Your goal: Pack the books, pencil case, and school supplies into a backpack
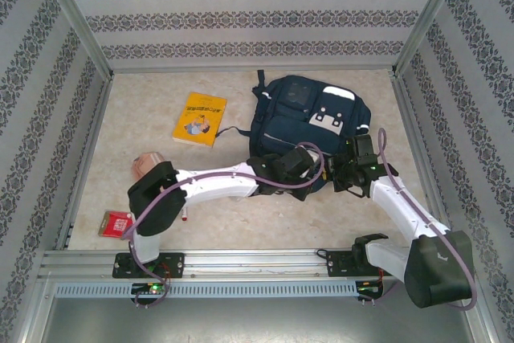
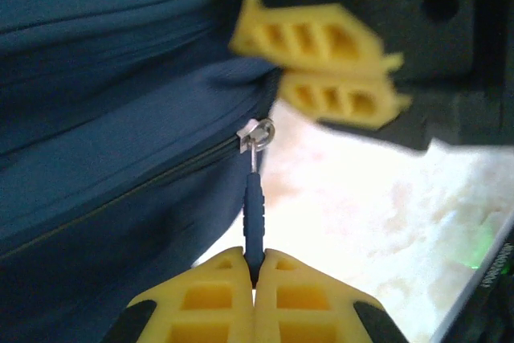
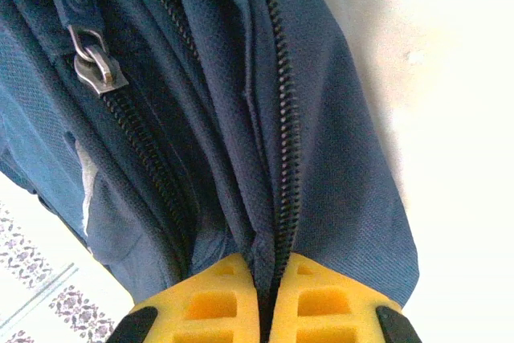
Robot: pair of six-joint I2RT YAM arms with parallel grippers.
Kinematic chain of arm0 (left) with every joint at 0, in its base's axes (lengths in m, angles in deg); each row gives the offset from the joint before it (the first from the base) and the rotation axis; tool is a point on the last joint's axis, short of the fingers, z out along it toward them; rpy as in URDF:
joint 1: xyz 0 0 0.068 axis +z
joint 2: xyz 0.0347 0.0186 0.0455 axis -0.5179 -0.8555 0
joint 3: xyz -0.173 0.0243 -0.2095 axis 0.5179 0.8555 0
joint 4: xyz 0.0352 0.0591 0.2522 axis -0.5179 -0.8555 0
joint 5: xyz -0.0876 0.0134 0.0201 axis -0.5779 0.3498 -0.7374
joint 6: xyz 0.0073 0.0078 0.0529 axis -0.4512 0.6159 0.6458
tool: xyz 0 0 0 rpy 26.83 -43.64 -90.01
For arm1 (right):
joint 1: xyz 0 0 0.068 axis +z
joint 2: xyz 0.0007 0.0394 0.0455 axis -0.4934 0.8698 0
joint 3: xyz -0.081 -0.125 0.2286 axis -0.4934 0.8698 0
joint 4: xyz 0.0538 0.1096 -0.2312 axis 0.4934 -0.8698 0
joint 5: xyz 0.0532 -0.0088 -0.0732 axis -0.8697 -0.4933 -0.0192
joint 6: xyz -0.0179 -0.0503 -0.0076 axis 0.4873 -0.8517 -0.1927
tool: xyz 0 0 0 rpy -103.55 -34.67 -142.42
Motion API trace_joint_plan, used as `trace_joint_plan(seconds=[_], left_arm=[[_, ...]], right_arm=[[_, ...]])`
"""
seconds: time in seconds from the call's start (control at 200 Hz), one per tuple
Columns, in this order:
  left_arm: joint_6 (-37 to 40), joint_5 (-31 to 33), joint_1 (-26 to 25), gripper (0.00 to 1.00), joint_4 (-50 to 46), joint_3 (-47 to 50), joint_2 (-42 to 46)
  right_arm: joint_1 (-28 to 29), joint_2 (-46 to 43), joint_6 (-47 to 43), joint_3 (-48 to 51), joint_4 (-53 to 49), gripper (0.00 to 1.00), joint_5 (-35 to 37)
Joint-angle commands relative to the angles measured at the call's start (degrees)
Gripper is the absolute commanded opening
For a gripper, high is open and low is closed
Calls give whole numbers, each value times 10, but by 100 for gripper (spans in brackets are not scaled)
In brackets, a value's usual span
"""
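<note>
The navy backpack [image 1: 309, 118] lies at the back right of the table. My left gripper [image 2: 254, 275] is shut on a blue ribbed zipper pull [image 2: 254, 202], which hangs from a metal slider [image 2: 257, 132] at the bag's near edge. My right gripper [image 3: 269, 275] is shut on a fold of backpack fabric [image 3: 337, 158] beside a zipper track. Both grippers meet at the bag's near edge, left [image 1: 320, 173] and right [image 1: 341, 171], nearly touching. The yellow book [image 1: 199, 118] lies left of the bag. The peach pencil case and the red packet [image 1: 117, 222] sit near my left arm. The pencil case is partly hidden by my left arm.
A second metal zipper slider [image 3: 96, 70] sits on another track higher up the bag. Patterned walls [image 1: 48, 118] enclose the table on three sides. A metal rail [image 1: 257, 263] runs along the near edge by the arm bases.
</note>
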Motion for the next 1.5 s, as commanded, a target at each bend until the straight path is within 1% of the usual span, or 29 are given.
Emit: trace_joint_plan(seconds=[0.0, 0.1, 0.23, 0.305, 0.335, 0.355, 0.375, 0.4, 0.415, 0.435, 0.455, 0.48, 0.54, 0.615, 0.695, 0.779, 0.904, 0.989, 1.054, 1.089, 1.124, 1.179, 1.214, 1.259, 1.324, 1.384, 1.434, 1.459, 1.494], left_arm=[[14, 94, 1, 0, -35, 67, 70], [10, 110, 9, 0, -27, 143, 113], [37, 108, 17, 0, -26, 191, 162], [49, 77, 37, 0, -12, 207, 177], [55, 54, 46, 0, -3, 209, 179], [62, 37, 52, 0, 4, 210, 179], [70, 24, 56, 0, 8, 209, 177], [78, 9, 58, 0, 11, 205, 175], [84, 2, 58, 0, 12, 203, 173], [93, -9, 58, 0, 13, 200, 171], [100, -25, 58, 0, 15, 195, 167], [108, -46, 58, 0, 20, 191, 162], [111, -101, 57, 0, 40, 185, 153], [103, -150, 52, 0, 77, 185, 144], [104, -175, 41, 0, 109, 183, 134], [106, -183, 29, 0, 118, 166, 118], [93, -204, 22, 0, 137, 143, 90], [78, -208, 21, 0, 164, 145, 83], [86, -188, 21, 0, 158, 145, 87], [96, -174, 21, 0, 149, 143, 90], [104, -155, 21, 0, 137, 143, 93], [118, -121, 21, 0, 118, 144, 100], [132, -85, 21, 0, 97, 144, 105], [145, -29, 21, 0, 73, 147, 111], [165, 57, 25, 0, 49, 161, 122], [188, 98, 42, 0, 60, 187, 133], [180, 137, 65, 0, 71, 207, 135], [168, 147, 81, 0, 73, 211, 133], [155, 134, 105, 0, 71, 210, 127]], right_arm=[[-45, 6, -55, 5, -7, 0, 25], [-73, 26, -109, -9, -19, 0, 11], [-97, 48, -154, -19, -12, 0, -8], [-113, 63, -172, -24, -6, 0, -25], [-119, 71, -182, -30, -8, 4, -33], [-122, 76, -189, -36, -15, 9, -37], [-124, 80, -195, -42, -24, 19, -40], [-125, 83, -201, -51, -40, 38, -41], [-125, 84, -204, -56, -53, 47, -42], [-125, 85, -208, -62, -66, 54, -46], [-125, 84, -211, -66, -78, 58, -50], [-124, 79, -209, -72, -97, 61, -57], [-118, 61, -192, -78, -145, 64, -64], [-83, 14, -154, -73, -174, 67, -49], [-29, -34, -90, -51, -157, 69, -29], [29, -54, -19, -29, -139, 72, -17], [107, -61, 38, -21, -136, 71, 65], [130, -47, 59, -8, -130, 68, 77], [142, -33, 60, -5, -137, 65, 85], [146, -27, 55, -3, -134, 58, 90], [146, -25, 48, -1, -133, 47, 95], [145, -26, 40, 2, -135, 25, 107], [142, -32, 30, 2, -136, 10, 115], [134, -40, 16, 1, -142, 0, 123], [109, -52, -18, -1, -150, 0, 126], [77, -64, -53, -2, -164, 0, 120], [43, -73, -87, 3, -170, 0, 110], [25, -77, -103, 6, -171, 0, 104], [0, -80, -125, 12, -168, 0, 92]])
